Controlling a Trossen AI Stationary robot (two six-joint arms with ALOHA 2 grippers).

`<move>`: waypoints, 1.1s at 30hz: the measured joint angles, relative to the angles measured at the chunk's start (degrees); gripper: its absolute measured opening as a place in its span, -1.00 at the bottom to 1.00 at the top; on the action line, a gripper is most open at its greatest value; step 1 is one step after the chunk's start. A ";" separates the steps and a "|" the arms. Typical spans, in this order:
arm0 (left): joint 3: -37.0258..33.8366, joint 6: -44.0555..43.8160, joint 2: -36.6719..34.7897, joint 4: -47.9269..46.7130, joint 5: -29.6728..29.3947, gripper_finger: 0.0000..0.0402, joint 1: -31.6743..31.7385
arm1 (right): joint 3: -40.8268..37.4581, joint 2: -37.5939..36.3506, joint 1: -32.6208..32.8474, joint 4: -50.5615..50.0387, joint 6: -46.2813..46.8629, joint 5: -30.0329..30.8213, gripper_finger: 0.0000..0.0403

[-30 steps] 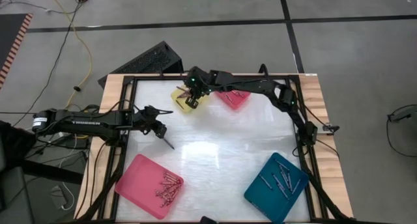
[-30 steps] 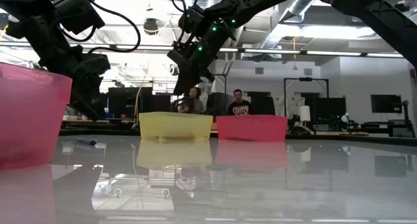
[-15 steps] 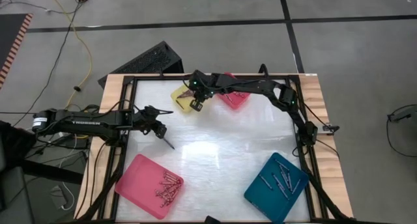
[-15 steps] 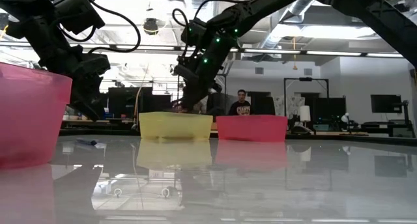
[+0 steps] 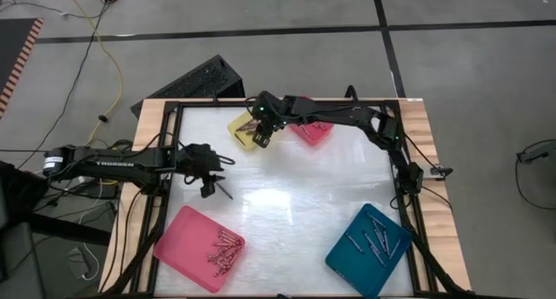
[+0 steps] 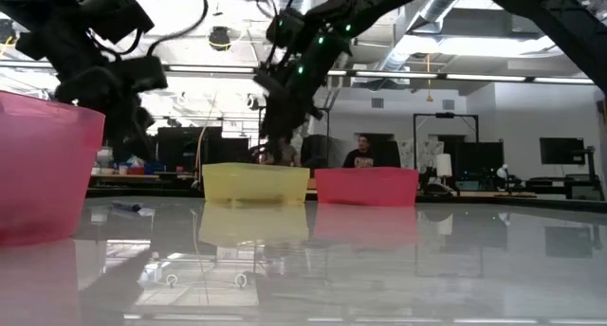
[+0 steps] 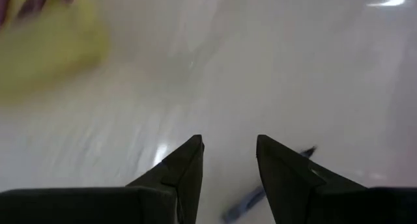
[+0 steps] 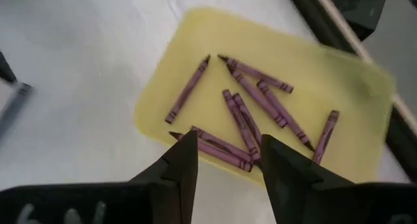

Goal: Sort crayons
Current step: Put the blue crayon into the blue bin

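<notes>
A yellow tray (image 5: 244, 128) at the far side holds several purple crayons (image 8: 246, 113). My right gripper (image 8: 228, 152) hangs open just above the tray's near rim (image 5: 261, 142), touching nothing. One dark blue crayon (image 5: 225, 193) lies flat on the white table left of centre. My left gripper (image 5: 208, 187) hovers open just beside it. In the left wrist view this crayon (image 7: 244, 201) shows low between the open fingers (image 7: 229, 149), partly hidden behind one of them.
A pink tray (image 5: 178, 238) with crayons sits at the near left and a teal tray (image 5: 347, 260) with crayons at the near right. A second pink tray (image 5: 323, 136) stands beside the yellow one. A black frame (image 5: 169, 151) edges the table. People sit in the room behind (image 6: 360, 153).
My right gripper has shifted slightly toward the table's right edge and opened above the yellow tray. My left gripper has turned at the wrist and shifted a little toward the near edge, staying open over the blue crayon, which has not moved.
</notes>
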 joint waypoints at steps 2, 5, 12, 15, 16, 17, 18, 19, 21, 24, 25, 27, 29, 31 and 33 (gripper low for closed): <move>0.00 2.88 0.00 2.59 1.81 -0.34 -0.17 | 0.04 -1.20 -0.02 -0.06 -0.04 0.01 -0.21; 0.00 10.68 0.03 3.49 3.16 -0.34 -0.52 | 0.04 -2.71 -0.22 -0.22 -1.12 0.04 -0.22; 0.04 26.30 1.71 7.28 10.32 -0.34 -0.52 | 0.04 -4.15 -0.55 -0.84 -4.44 0.21 -0.24; 0.04 25.29 4.36 7.30 10.95 -0.34 -0.52 | 0.04 -4.17 -0.73 -1.76 -4.52 0.21 -0.24; 0.04 24.59 5.36 7.37 10.95 -0.34 -0.52 | 0.04 -4.17 -0.74 -2.09 -4.55 0.21 -0.24; 0.04 23.92 6.38 7.38 10.97 -0.34 -0.52 | 0.04 -4.17 -0.74 -2.44 -4.64 0.20 -0.24; 0.04 23.58 7.36 7.54 10.99 -0.34 -0.52 | 0.04 -4.17 -0.74 -2.82 -4.74 0.18 -0.24; 0.04 23.42 8.19 7.54 11.25 -0.34 -0.52 | 0.04 -4.17 -0.72 -3.04 -5.19 0.18 -0.24; 0.04 23.55 9.69 8.09 12.41 -0.34 -0.52 | 0.04 -4.17 -0.72 -3.10 -6.05 0.18 -0.24; 0.04 24.02 11.70 10.20 13.40 -0.34 -0.62 | 0.04 -4.17 -0.70 -3.08 -7.34 0.16 -0.24; 0.04 24.59 12.24 10.45 13.41 -0.34 -0.80 | 0.04 -4.17 -0.85 -3.08 -7.56 0.14 -0.24; 0.04 25.66 13.17 11.11 13.31 -0.34 -1.25 | 0.04 -4.17 -1.24 -3.10 -7.57 0.12 -0.24; 0.04 27.30 13.99 11.18 12.87 -0.34 -2.05 | 0.04 -4.17 -1.62 -3.15 -7.71 0.00 -0.24; 0.04 28.16 14.97 10.70 12.73 -0.34 -2.96 | 0.04 -4.17 -1.98 -3.13 -8.37 -1.02 -0.24; 0.04 28.19 15.80 10.93 12.36 -0.34 -4.07 | 0.04 -4.17 -2.26 -3.13 -8.83 -1.22 -0.24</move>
